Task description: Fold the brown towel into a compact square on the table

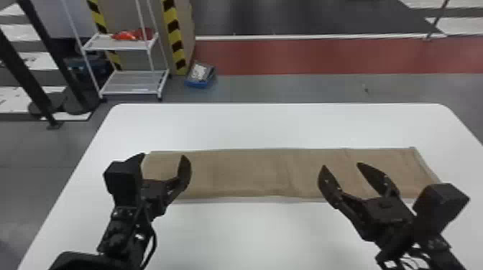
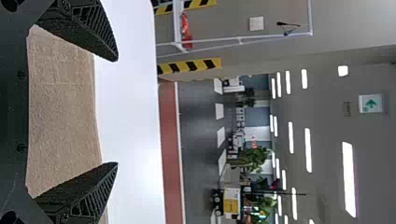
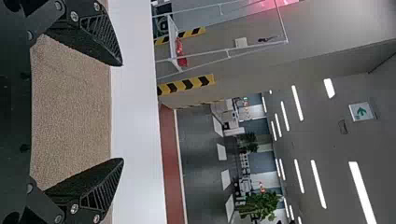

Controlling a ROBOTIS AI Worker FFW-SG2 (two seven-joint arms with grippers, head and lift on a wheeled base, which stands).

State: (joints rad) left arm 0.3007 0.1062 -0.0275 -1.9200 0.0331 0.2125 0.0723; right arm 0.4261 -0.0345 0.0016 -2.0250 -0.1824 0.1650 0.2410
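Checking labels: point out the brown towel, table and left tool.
Brown towel point(image 1: 244, 174): head view, middle of the cloth.
Table point(image 1: 258, 125): head view, bare top beyond the towel.
Left tool point(image 1: 163, 155): head view, between its fingertips.

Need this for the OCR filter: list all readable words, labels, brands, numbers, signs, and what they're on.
Readable words, brands or numbers: none.
Green-and-white sign, high in the room behind: an arrow, no legible words.
Label on the blue box, floor: too blurred to read.
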